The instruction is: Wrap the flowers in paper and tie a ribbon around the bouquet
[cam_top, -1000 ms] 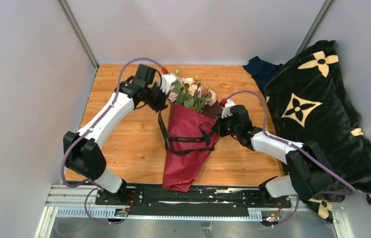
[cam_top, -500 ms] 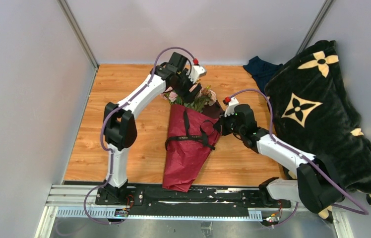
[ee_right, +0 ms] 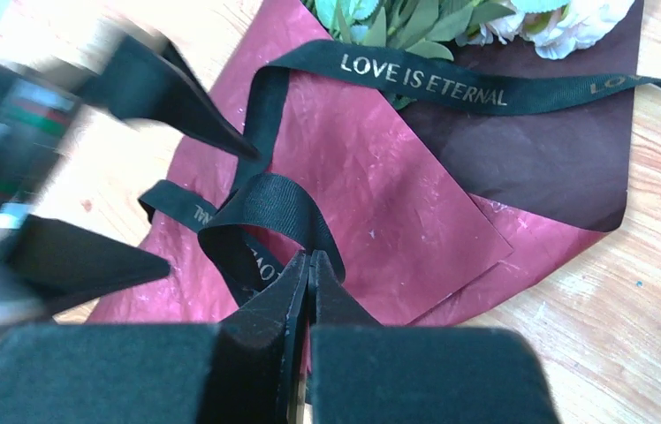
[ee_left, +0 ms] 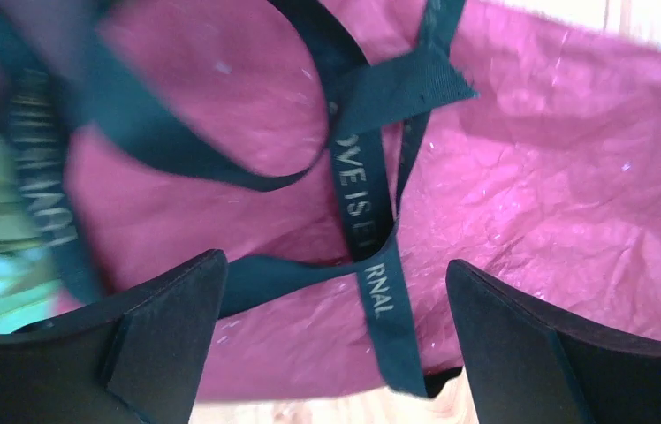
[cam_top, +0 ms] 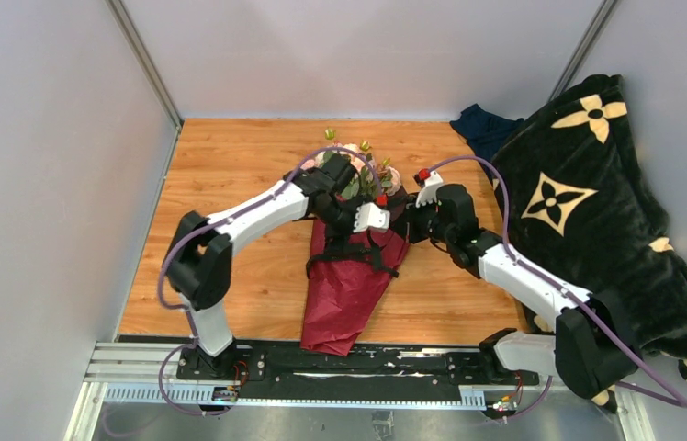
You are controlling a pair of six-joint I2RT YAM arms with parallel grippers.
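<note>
The bouquet lies mid-table: pink and cream flowers (cam_top: 369, 173) in a dark red paper (cam_top: 344, 294) cone. A black lettered ribbon (cam_top: 351, 254) crosses the cone's upper part in loose loops. My left gripper (cam_top: 364, 226) hovers over that spot, open; in the left wrist view the ribbon (ee_left: 368, 221) and paper (ee_left: 574, 177) lie below the left gripper (ee_left: 334, 263), and nothing is between its jaws. My right gripper (cam_top: 411, 226) is at the cone's right edge. The right wrist view shows the right gripper (ee_right: 309, 261) shut on a ribbon (ee_right: 274, 203) loop over the paper (ee_right: 380, 159), with flowers (ee_right: 557, 22) beyond.
A black blanket (cam_top: 597, 211) with cream motifs is heaped along the right side, behind my right arm. A dark navy cloth (cam_top: 482, 129) sits at the back right. Bare wooden table (cam_top: 230, 230) shows left of the bouquet. Grey walls close in on three sides.
My left gripper held a ribbon end left of the flowers, swung right across them, opened and let go; it now hangs over the cone. The right gripper shifted slightly, still shut.
</note>
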